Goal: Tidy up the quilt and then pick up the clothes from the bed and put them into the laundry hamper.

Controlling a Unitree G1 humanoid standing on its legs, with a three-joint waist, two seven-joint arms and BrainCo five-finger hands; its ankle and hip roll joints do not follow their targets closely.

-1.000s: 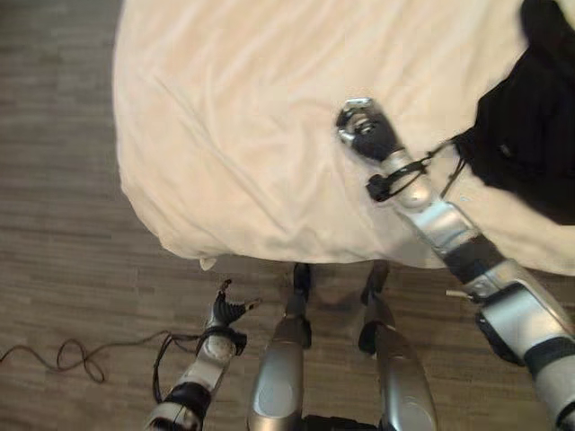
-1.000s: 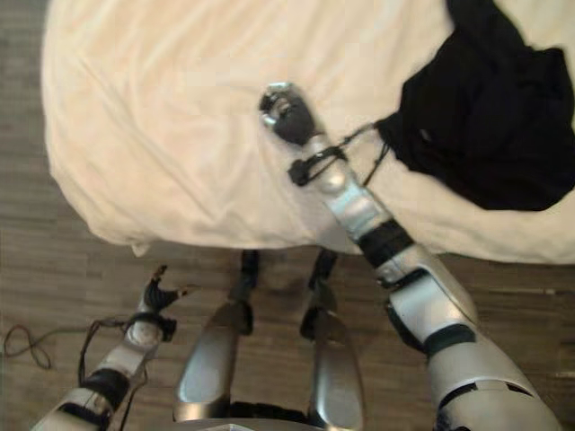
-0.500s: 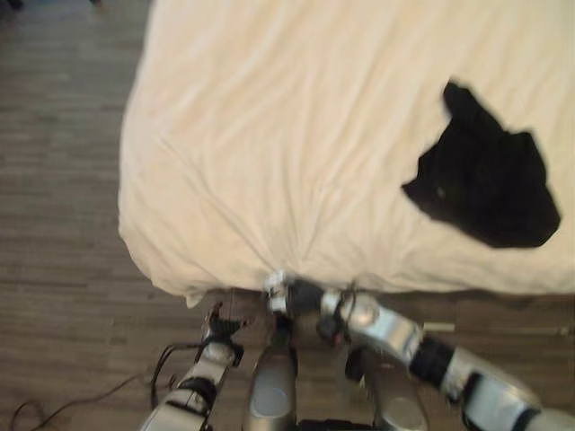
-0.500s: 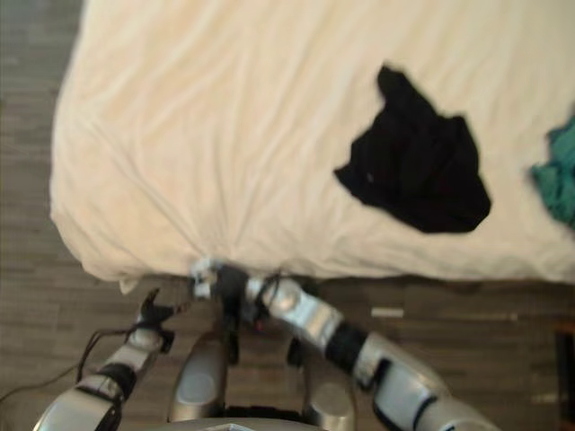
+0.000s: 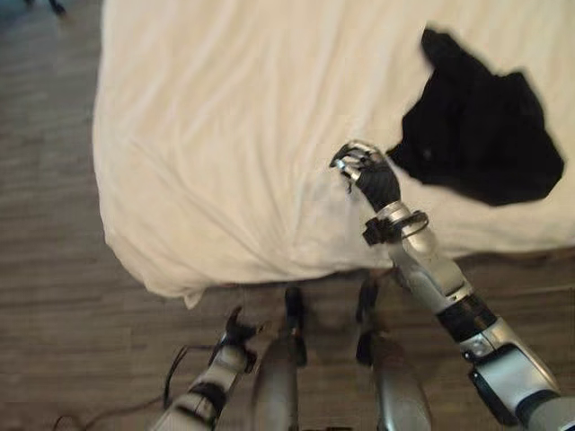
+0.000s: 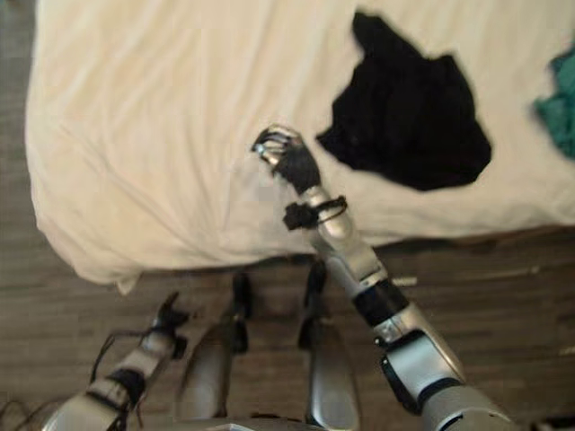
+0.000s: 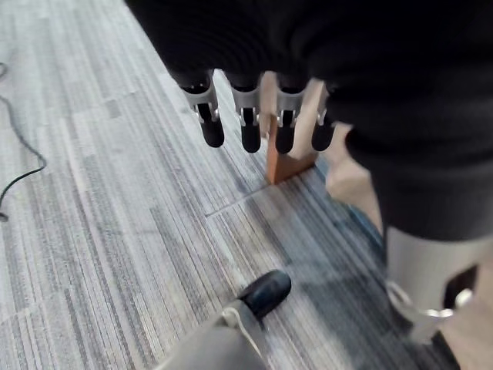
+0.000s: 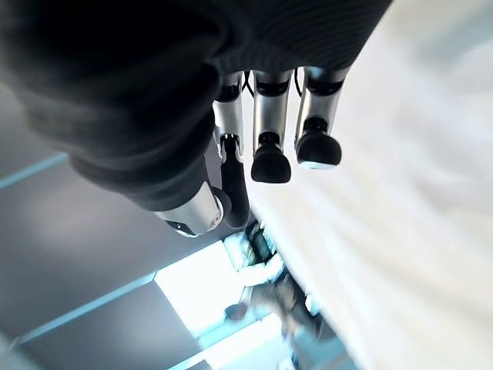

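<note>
Quilt (image 5: 225, 117) smoothing step in hand, clothes not yet picked up.
Left to right: left hand (image 5: 235, 325) hangs low over the floor (image 7: 100, 200) beside the bed, fingers straight and relaxed, holding nothing. Quilt covers the bed, creased near its front edge. Right hand (image 5: 368, 172) is over the quilt, fingers curled, nothing gripped as far as I can tell. Black garment (image 5: 481, 135) lies on the quilt just beside that hand; teal garment (image 6: 559, 103) further right at the edge. Next move, my read: shift right, close on the black garment. No hamper in sight, so contents unknown.
</note>
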